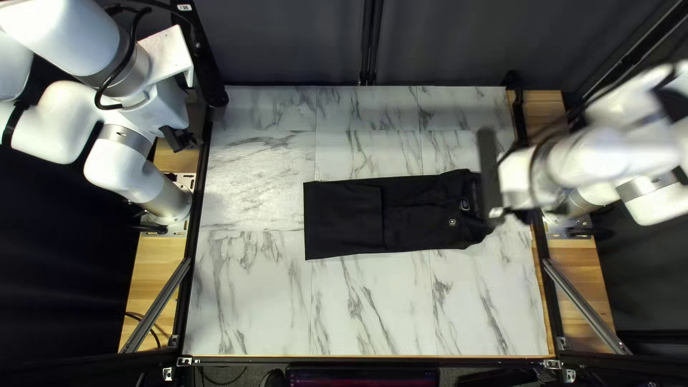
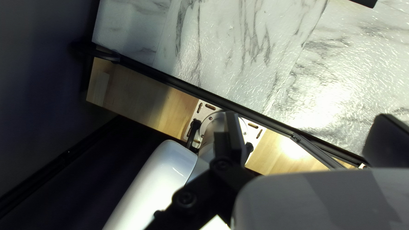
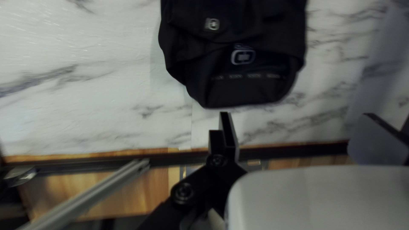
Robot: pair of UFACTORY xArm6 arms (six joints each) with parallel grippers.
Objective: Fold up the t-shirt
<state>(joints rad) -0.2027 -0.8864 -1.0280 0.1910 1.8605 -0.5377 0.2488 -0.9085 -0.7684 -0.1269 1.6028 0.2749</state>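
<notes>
So, the marbled tabletop spreads wide, and both white arms flank it: the left arm bent up at nine to ten o'clock, the right arm a blur reaching in from three. And there's the black T-shirt, lying about mid-tabletop, already a long, narrow bundle! Its square, folded-over section sits at the nine o'clock end, straight-edged and flat, while the collar points to three, its outline rounder and more rumpled. Slanting metal bars, one at seven o'clock and one at five, stand beyond the side edges.

Over to the right end effector, up by the collar; the right wrist view puts the collar just ahead of it, a gap between. Wide or narrow? Cannot tell. The left end effector is off at ten o'clock, well apart from the shirt, above its own arm's base plate; its setting, too, I cannot tell. Smallest of all, two pale emblems show by the neck, one inside the collar, one on the cloth toward seven o'clock.
</notes>
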